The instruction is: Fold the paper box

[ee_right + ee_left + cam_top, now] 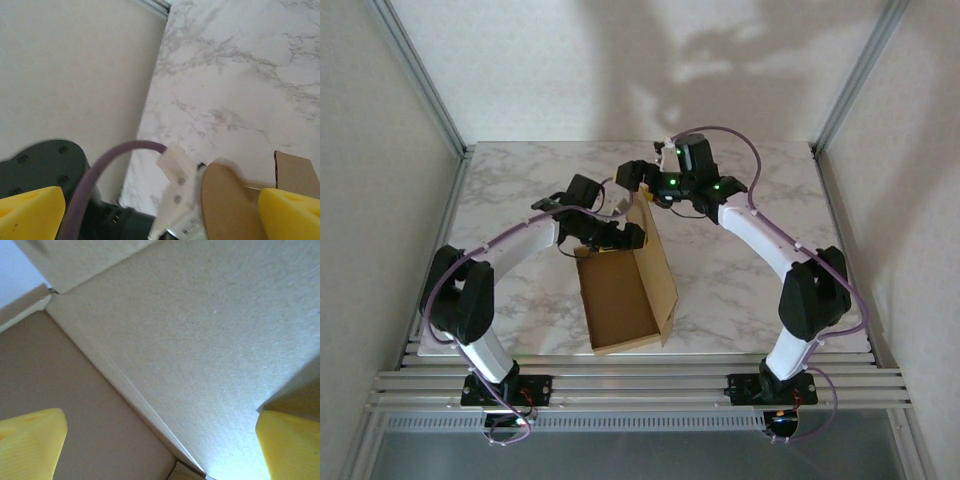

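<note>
On the marbled surface (750, 290), near its middle, we see the paper box (618, 300) lying partly formed, its right-hand panel standing up. Our left tool (625, 237) gapes wide over the box's far end, perhaps brushing the cardboard. Our right tool (638, 182) is spread wide beside that panel's far tip.

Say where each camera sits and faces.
Top external: above, behind the bases, looking down on the table; left arm, right arm, paper box show.
Left wrist: close inside the box panels; its yellow fingers show.
Right wrist: faces across the marble toward the wall; its fingers, a purple cable.
Shared: the box appears in all three.
</note>
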You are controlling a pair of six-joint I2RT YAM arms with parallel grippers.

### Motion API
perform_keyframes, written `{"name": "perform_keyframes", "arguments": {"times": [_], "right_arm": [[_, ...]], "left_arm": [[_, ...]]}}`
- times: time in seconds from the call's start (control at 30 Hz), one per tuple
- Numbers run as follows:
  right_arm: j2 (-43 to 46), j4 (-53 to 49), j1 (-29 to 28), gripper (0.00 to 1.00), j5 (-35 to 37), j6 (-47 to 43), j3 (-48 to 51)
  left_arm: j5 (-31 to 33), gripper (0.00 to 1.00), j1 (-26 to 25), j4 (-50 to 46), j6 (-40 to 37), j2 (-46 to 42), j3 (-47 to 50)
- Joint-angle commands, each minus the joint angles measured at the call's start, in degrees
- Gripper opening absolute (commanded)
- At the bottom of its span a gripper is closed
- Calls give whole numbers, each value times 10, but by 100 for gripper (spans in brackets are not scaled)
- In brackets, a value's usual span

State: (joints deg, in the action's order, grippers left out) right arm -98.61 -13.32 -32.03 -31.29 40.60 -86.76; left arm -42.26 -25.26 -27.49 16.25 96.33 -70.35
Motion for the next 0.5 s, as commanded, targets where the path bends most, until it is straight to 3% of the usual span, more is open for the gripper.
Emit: {"name": "perform_keyframes", "arguments": {"times": [0.0,0.23,0.47], "right_arm": [[31,-135,1,99,28,-118,-47],[67,-405,-13,90,106,-266,-104],[80,-499,-87,79,216,-298,-112]], "left_arm": [[4,97,19,23,4,-52,25],[11,98,63,20,1,-117,73],[40,100,90,18,2,-157,93]]}}
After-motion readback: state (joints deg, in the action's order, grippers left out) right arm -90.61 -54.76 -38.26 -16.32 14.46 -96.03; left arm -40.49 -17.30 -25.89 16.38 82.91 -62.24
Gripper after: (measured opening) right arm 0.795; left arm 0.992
